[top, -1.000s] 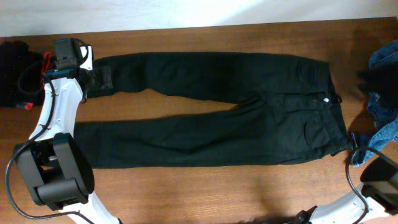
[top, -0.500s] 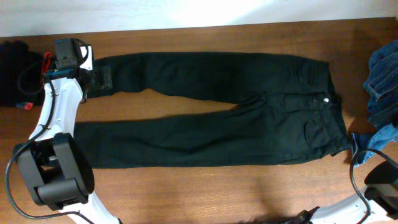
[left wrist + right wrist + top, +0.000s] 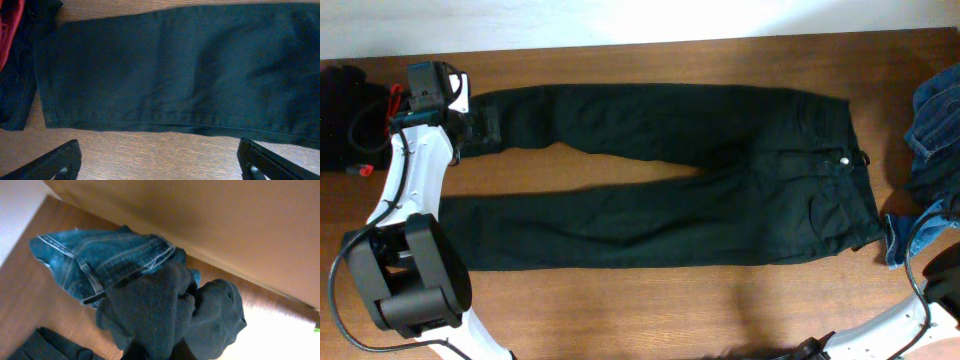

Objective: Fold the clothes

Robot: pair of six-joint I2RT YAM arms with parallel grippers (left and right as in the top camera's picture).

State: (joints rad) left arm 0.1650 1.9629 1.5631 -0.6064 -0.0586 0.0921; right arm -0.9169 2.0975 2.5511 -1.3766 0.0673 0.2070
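1. Nearest us, the right arm (image 3: 925, 310) curls round the bench's (image 3: 650, 310) front right corner. Its gripper is out of sight but clenched; whether it pinches anything, I can't tell.
2. The black jeans (image 3: 660, 190) lie flat mid-bench, legs left, waist right, spread ready for folding.
3. Further back, the left gripper (image 3: 161, 165) hovers wide open by the upper leg's hem (image 3: 45, 95), likely lining up a pinch.
4. Far right, blue denim (image 3: 100, 265) sits heaped.

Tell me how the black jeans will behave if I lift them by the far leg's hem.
Probably floppy: the black jeans lie flat with soft wrinkles, so the leg would likely drape and trail. The hem looks folded and stitched, likely a firm pinch for the open left end effector.
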